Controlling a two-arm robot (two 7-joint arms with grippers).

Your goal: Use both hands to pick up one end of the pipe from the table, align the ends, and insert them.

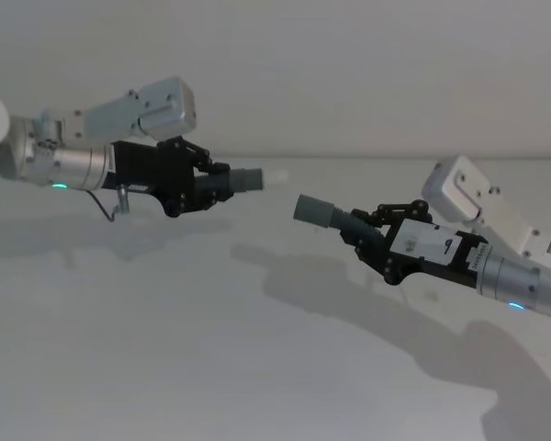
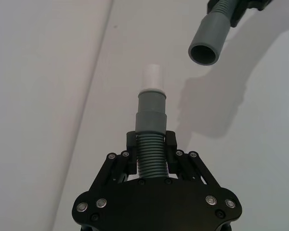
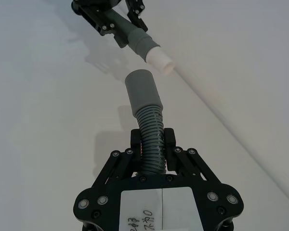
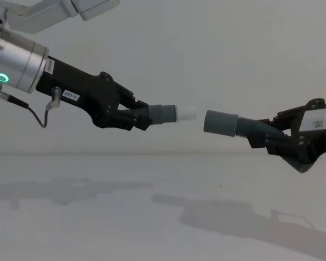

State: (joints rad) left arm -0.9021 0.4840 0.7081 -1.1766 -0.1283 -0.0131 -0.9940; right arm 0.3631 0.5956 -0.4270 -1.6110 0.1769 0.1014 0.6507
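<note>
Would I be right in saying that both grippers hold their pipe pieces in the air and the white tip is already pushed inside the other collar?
Not quite: the white tip is not inside the open collar; the chest view shows a gap between them. The left gripper and right gripper do hold their pieces aloft.

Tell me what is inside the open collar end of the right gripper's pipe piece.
Seen from the left wrist, the collar is a dark hollow bore with nothing visible inside; its depth is in shadow. The white tip remains outside.
</note>
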